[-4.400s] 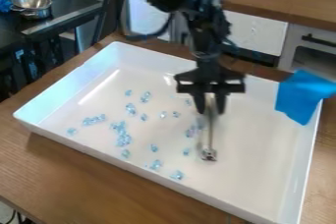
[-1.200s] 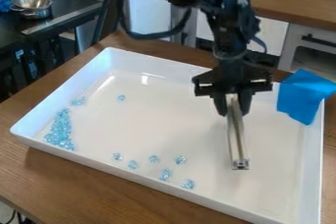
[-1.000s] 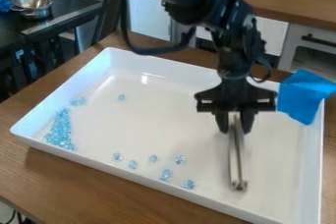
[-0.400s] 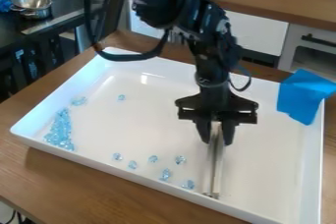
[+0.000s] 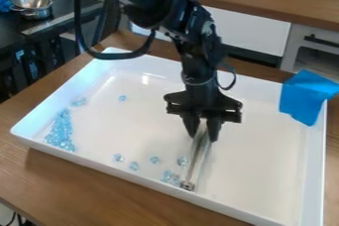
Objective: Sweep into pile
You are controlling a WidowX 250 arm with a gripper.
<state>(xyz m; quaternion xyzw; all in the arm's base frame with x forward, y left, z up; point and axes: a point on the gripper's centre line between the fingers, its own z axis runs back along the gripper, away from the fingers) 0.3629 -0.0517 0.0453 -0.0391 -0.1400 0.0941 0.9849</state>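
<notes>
Clearly, the black gripper (image 5: 202,132) is closed around the upper end of a long, narrow metal tool (image 5: 197,159), one finger on either side of it. It hangs over the middle of the white tray (image 5: 261,165), with the arm coming in from the top edge of the view. The tool slants down from the fingers toward the tray's near edge, its lower end low inside the tray, close to that edge.

Pale blue, clear beads lie in several places. The largest heap (image 5: 61,132) sits by the tray's left corner, stretched along the left edge. A small cluster (image 5: 79,101) lies farther up that same edge, just beyond the heap, and a single bead (image 5: 122,98) lies apart from it, toward the tray's middle. Along the near edge are more loose beads (image 5: 134,166), spaced out between the heap and the tool. A few others (image 5: 167,175) are bunched just beside the tool's lower end; whether they touch it cannot be told.

A bright blue piece of material (image 5: 307,96) drapes over the tray at its far right corner. The tray rests on a wooden table (image 5: 59,185). Behind, at the upper left, a metal pot (image 5: 31,5) stands on a dark surface.
</notes>
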